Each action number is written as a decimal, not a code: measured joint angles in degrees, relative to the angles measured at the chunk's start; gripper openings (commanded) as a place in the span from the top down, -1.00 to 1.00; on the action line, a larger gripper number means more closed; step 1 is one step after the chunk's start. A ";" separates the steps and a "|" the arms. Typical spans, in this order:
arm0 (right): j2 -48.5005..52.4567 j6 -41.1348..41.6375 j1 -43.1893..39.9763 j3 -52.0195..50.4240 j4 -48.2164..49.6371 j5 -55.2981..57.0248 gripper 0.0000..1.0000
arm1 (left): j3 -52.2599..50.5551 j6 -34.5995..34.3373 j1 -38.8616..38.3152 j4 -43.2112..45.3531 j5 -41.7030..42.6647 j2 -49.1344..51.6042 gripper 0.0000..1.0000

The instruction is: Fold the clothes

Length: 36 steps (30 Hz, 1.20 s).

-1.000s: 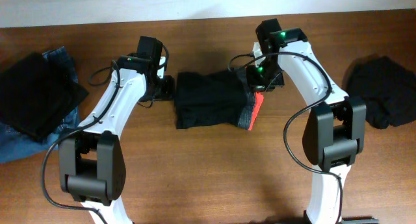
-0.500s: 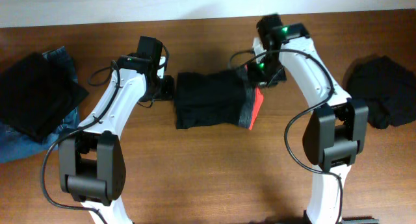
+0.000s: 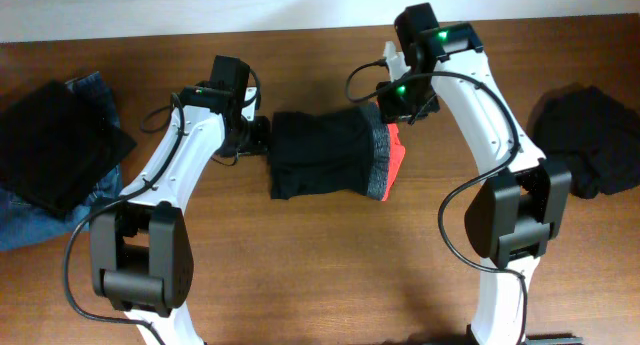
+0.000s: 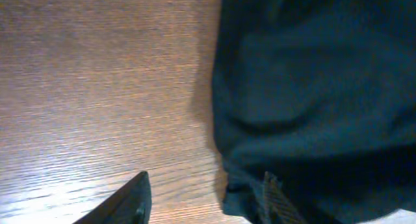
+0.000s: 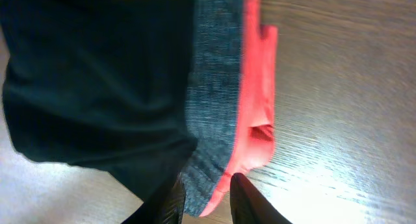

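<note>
Wooden table (image 3: 320, 275) bearing the folded black trousers (image 3: 325, 155) at centre, grey waistband (image 5: 211, 87) toward the right arm. Left gripper (image 4: 207, 193), fingers apart, straddles their left edge. Right gripper (image 5: 208, 197), fingers narrowly parted, hovers above the waistband corner; it is not pinched.

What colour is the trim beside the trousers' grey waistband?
Red-orange trim, running along the grey waistband; clearest in the right wrist view.

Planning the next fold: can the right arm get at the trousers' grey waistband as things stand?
Probably yes. The right gripper hangs just above the grey waistband at the end of the black trousers, with nothing between them.
</note>
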 measured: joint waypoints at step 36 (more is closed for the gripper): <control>15.21 -2.71 -1.31 0.37 5.38 -2.23 0.42 | -1.11 -0.02 -8.33 -2.95 6.32 7.37 0.06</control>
